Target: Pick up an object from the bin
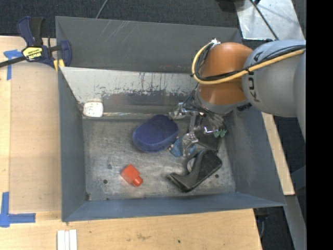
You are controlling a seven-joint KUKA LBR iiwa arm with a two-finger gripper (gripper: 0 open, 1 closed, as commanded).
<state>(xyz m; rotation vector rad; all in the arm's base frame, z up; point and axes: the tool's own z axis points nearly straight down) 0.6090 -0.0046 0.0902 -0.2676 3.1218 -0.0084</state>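
My gripper hangs low in the right half of the bin, under the arm's orange cover. Its metal fingers point down toward the floor. Directly below and to the right of them lies a black angled tool-like object, resting near the front right corner. A small light-blue piece sits just left of the fingertips. A dark blue rounded pad lies to the left of the gripper, close to its fingers. I see nothing clearly held between the fingers.
A small red-orange block lies on the floor at the front left. A white rounded object rests against the back wall at the left corner. The arm enters from the right over the rim.
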